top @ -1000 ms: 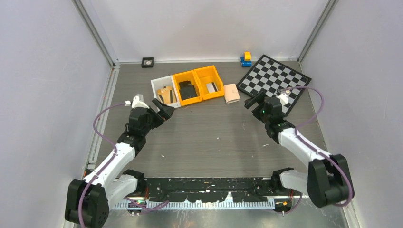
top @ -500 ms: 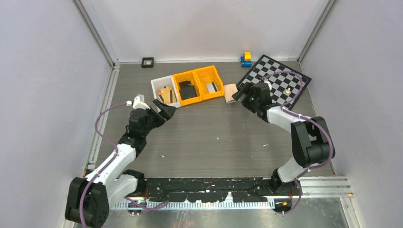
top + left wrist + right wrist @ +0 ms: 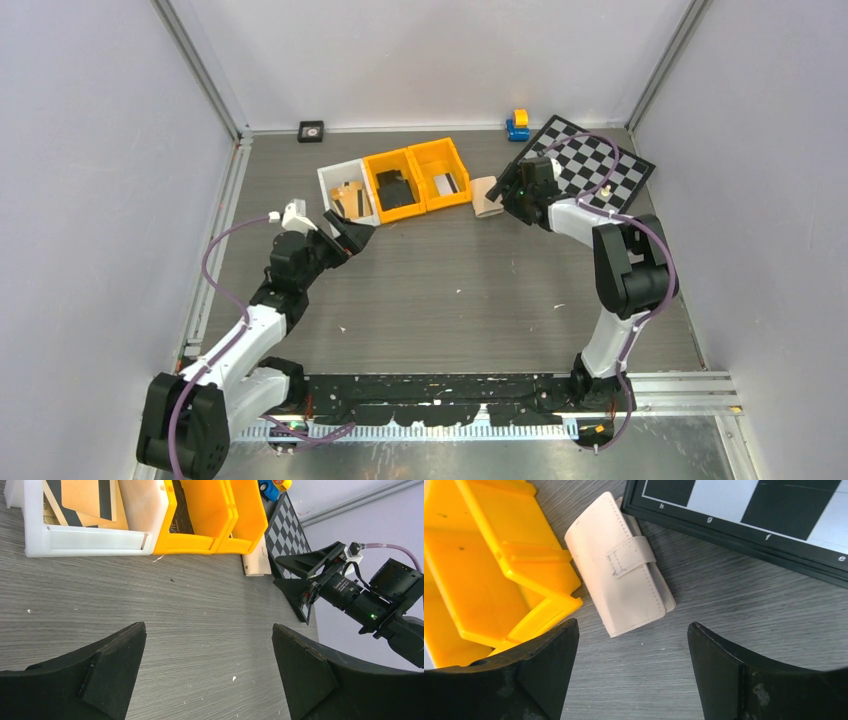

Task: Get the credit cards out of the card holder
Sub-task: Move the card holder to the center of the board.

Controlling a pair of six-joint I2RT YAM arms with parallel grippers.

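The card holder (image 3: 486,196) is a beige wallet, closed with a strap tab. It lies flat between the yellow bins and the chessboard. It also shows in the right wrist view (image 3: 621,565) and the left wrist view (image 3: 257,560). No credit cards show in it. My right gripper (image 3: 503,195) is open and empty. It hovers just short of the holder's near end (image 3: 633,630), fingers apart on either side, not touching. My left gripper (image 3: 356,231) is open and empty over bare table (image 3: 209,630), near the white bin.
Two yellow bins (image 3: 425,160) and a white bin (image 3: 330,180) stand left of the holder. The middle bin holds a black wallet-like item (image 3: 396,190), the right one a light striped card (image 3: 447,183). A chessboard (image 3: 585,165) lies right of it. A blue-yellow toy (image 3: 517,124) sits behind.
My right arm has swung left and away from me, from the chessboard's near edge to the card holder. My left arm has hardly moved.
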